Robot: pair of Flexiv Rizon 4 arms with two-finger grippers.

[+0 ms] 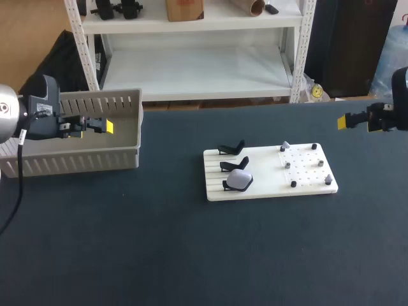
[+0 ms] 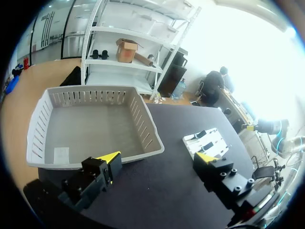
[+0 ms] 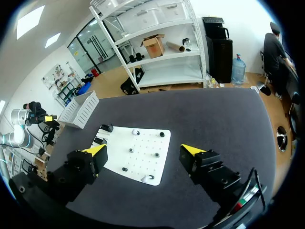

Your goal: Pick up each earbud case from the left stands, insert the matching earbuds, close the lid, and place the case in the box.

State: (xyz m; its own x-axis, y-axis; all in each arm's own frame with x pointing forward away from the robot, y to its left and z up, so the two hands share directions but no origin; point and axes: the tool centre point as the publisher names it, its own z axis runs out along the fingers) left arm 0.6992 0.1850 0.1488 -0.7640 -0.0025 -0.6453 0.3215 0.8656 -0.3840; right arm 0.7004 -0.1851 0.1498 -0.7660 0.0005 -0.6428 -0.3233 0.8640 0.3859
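From above, the dark desk [image 1: 191, 255] carries a grey slatted box [image 1: 38, 167] on its left side and a white board [image 1: 268, 190] near the middle. Three black stands [image 1: 232, 149] line the board's left part. The one nearest the front edge holds a pale earbud case [image 1: 239, 180]; the other two are bare. Small earbuds [image 1: 287, 164] sit scattered on the board's pegged right half. The left end effector [image 1: 102, 125] hangs over the box, and the right end effector [image 1: 357, 121] is at the desk's far right, well apart from the board.

From the left wrist, the left end effector [image 2: 157, 160] has its fingers spread wide with nothing between them. The box [image 2: 147, 131] lies under and ahead of it, with the board [image 2: 209, 138] off to one side.

From the right wrist, the right end effector [image 3: 143, 150] is also spread wide and holds nothing. The board [image 3: 143, 162] lies ahead of it, between its fingers, and the box [image 3: 78, 109] is farther off.
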